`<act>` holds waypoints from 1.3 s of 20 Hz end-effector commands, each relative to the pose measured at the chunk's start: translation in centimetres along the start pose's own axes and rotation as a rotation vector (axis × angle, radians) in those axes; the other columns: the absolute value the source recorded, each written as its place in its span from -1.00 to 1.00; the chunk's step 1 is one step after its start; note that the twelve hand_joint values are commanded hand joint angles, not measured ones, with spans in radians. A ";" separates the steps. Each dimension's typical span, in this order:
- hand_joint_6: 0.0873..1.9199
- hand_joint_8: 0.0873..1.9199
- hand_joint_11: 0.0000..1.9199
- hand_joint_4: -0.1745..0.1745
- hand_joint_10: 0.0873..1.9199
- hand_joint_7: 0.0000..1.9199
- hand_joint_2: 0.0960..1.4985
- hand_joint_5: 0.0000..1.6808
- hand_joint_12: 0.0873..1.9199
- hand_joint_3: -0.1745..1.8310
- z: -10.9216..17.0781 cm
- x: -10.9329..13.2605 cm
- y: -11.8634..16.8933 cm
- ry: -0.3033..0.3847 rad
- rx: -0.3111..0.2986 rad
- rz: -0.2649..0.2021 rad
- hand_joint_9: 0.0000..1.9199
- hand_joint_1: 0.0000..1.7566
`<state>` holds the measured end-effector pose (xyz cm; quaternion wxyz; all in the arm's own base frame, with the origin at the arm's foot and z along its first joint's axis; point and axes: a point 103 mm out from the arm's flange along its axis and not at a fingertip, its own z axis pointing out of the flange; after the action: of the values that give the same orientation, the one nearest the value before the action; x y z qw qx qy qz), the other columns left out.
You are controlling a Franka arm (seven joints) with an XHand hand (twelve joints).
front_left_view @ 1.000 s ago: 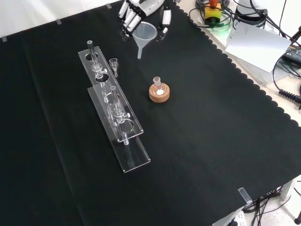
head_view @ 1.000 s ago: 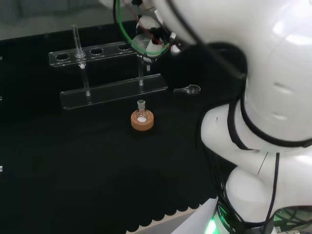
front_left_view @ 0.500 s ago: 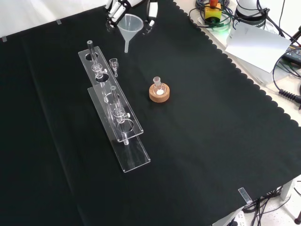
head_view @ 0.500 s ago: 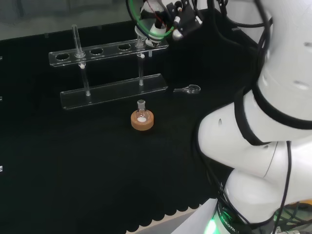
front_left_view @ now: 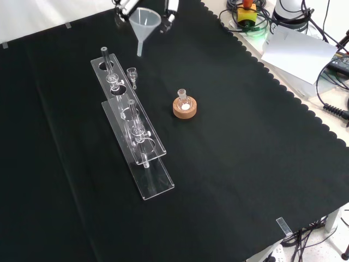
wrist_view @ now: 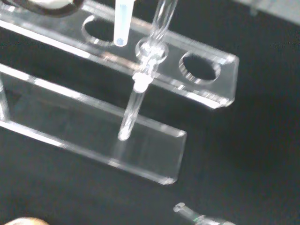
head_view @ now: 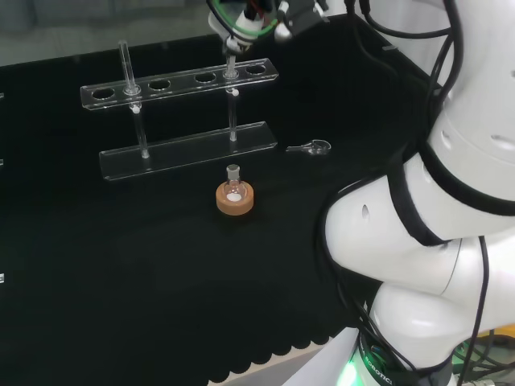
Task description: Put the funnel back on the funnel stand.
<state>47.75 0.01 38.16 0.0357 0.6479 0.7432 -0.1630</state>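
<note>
The clear funnel (front_left_view: pixel 144 24) hangs in the air, its stem tip (wrist_view: pixel 121 41) just above the funnel stand's (front_left_view: pixel 131 120) holed top rail, beside one of its upright posts; the hand (front_left_view: pixel 126 6) grasps the funnel's cone, fingers curled around it; near the stand sit a small flask (front_left_view: pixel 184 101) in a cork ring (front_left_view: pixel 185 108) and a small clear stopper (head_view: pixel 310 147).

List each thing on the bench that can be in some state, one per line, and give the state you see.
funnel: held in the air by the robot hand, upright, spout down, not yet in a hole of the stand.
robot hand: shut on the funnel.
funnel stand: upright on the cloth, its holes unfilled.
small flask: upright in the cork ring, uncapped.
cork ring: flat on the cloth under the flask.
glass stopper: lying on its side.
</note>
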 end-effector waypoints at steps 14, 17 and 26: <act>-0.30 -0.42 -0.28 0.27 -0.68 -0.36 -0.05 -0.10 0.25 -0.22 6.5 -7.7 6.4 0.012 0.137 0.084 0.04 -0.08; -0.30 -0.42 -0.28 0.26 -0.68 -0.36 -0.05 -0.09 0.25 -0.22 6.7 -7.8 6.5 0.007 0.124 0.085 0.03 -0.08; -0.30 -0.42 -0.28 0.26 -0.68 -0.36 -0.05 -0.09 0.25 -0.22 6.7 -8.0 7.3 0.016 0.112 0.082 0.03 -0.08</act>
<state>54.52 -8.34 32.63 -0.0038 0.6786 0.7065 -0.2011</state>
